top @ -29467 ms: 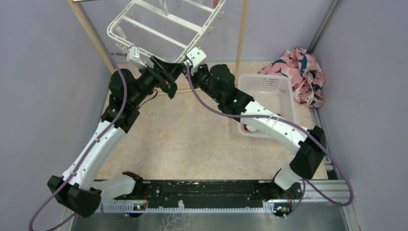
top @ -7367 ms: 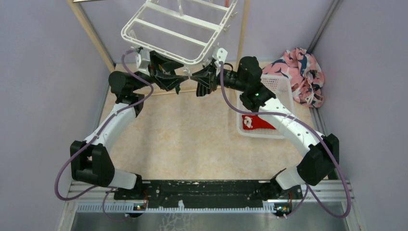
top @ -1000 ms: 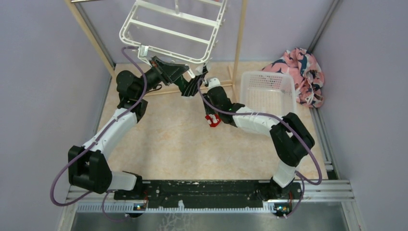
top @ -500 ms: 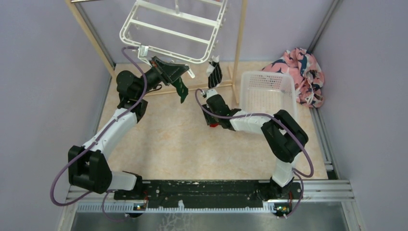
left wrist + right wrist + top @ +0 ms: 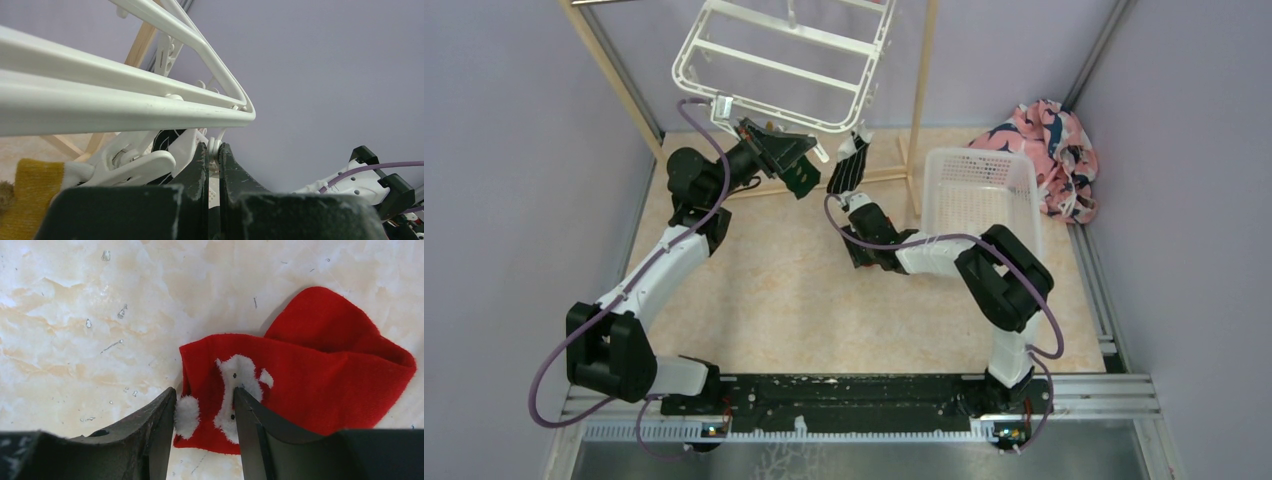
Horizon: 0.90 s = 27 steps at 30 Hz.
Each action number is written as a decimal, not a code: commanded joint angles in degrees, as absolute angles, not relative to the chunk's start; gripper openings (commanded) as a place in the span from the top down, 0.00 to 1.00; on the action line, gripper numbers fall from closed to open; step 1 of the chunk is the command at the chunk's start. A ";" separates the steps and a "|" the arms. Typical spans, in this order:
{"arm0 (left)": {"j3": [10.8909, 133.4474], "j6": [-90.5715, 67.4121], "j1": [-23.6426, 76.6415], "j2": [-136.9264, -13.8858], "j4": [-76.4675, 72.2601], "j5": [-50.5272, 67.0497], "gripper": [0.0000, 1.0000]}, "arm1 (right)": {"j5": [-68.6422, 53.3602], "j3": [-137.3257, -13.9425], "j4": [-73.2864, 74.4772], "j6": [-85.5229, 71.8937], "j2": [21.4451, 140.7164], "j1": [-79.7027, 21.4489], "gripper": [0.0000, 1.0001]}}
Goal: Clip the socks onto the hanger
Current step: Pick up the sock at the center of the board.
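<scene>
The hanger (image 5: 100, 107) hangs tilted over the far left part of the table (image 5: 75, 315). Within the last several seconds the right arm has folded down from the hanger's near right corner. Its right gripper (image 5: 205, 392) now stands low over the table surface. The jaws are roughly half open and straddle the white-trimmed end of the red sock (image 5: 320, 375) without clamping it. The left gripper (image 5: 214, 155) remains at the hanger's near rail with its jaws closed on a thin white clip (image 5: 214, 146), and nothing else is held. The black striped sock (image 5: 848, 168) was already hanging a second ago. It still dangles from the hanger's near right corner with no gripper touching it. The green sock (image 5: 801, 180) hangs just right of the left gripper, its yellow tip up beside a neighbouring clip. Whether that clip grips it firmly cannot be confirmed. The red sock lies flat on the table at centre, near of the hanger. Judged from this layout, the black sock is attached and the red sock is the last item. The next action is to close on its trimmed end and lift it to the clip that the left gripper appears to be holding ready.
</scene>
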State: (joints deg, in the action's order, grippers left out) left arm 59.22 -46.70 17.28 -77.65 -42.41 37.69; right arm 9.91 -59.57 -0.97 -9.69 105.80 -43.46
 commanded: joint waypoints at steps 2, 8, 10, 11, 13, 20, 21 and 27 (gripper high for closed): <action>58.62 -46.38 17.73 -77.55 -42.45 38.51 1.00 | 12.28 -58.92 -0.10 -9.03 106.91 -44.37 0.61; 58.68 -46.39 17.75 -77.74 -42.56 38.54 1.00 | 13.96 -58.58 1.44 -10.32 105.48 -44.38 0.96; 58.79 -46.47 17.75 -77.80 -42.59 38.67 1.00 | 13.92 -58.41 1.27 -10.76 104.41 -44.38 1.00; 58.80 -46.54 17.75 -77.85 -42.68 38.73 1.00 | 13.74 -58.41 1.30 -10.92 103.68 -44.38 1.00; 58.89 -46.52 17.73 -77.82 -42.66 38.76 1.00 | 12.77 -58.34 1.56 -11.19 101.96 -44.38 1.00; 59.06 -46.60 17.75 -77.55 -42.69 39.13 1.00 | 5.80 -55.46 0.49 -9.06 88.27 -44.23 1.00; 59.11 -46.76 17.75 -77.55 -42.89 39.25 1.00 | 3.74 -55.02 -0.71 -8.22 86.08 -44.10 1.00; 59.15 -48.21 17.75 -77.76 -44.22 40.26 1.00 | -16.13 -53.33 -4.37 -4.93 74.79 -42.77 1.00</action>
State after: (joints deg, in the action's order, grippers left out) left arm 59.20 -46.98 17.28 -77.67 -42.61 37.80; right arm -0.82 -53.60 1.17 -7.62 81.65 -43.62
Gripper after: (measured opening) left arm 0.059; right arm 0.015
